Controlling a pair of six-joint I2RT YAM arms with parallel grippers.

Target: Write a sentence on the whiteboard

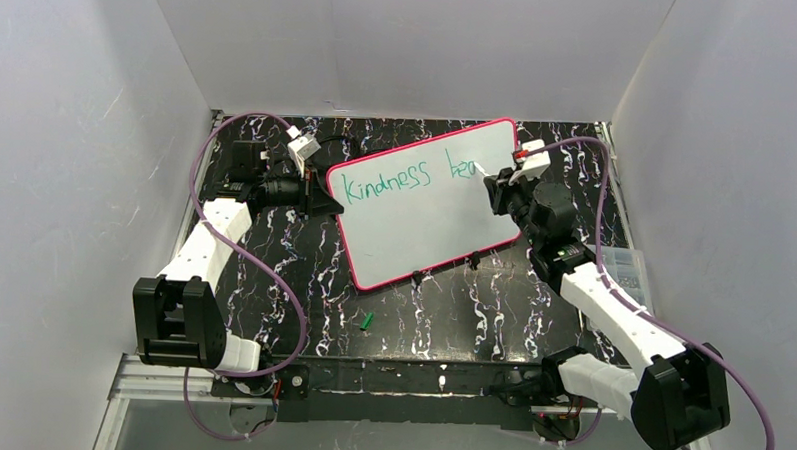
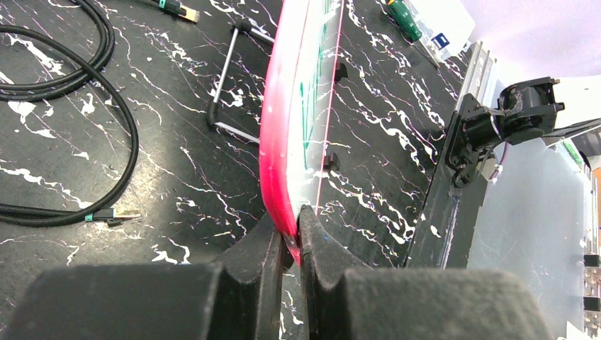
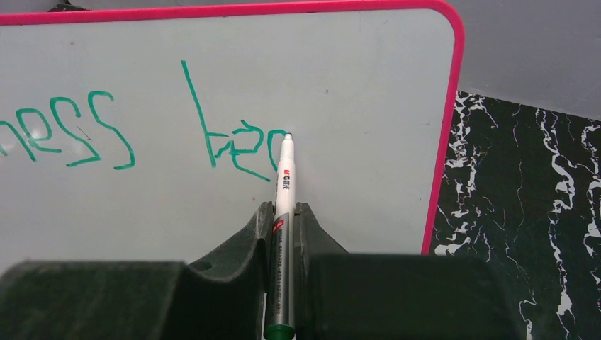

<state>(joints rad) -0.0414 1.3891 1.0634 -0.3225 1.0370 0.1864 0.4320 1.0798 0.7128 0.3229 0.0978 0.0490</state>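
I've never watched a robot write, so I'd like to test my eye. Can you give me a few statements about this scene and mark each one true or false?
1. The right end effector holds a marker with its tip at the whiteboard. True.
2. The lettering is red. False: it is green; only the board's rim is pink-red.
3. The left end effector hangs open above the table. False: it is shut on the whiteboard's rim.
4. The board is filled with writing. False: only "kindness" and the start of a second word show.
5. A small green piece lies on the table near the board. True.
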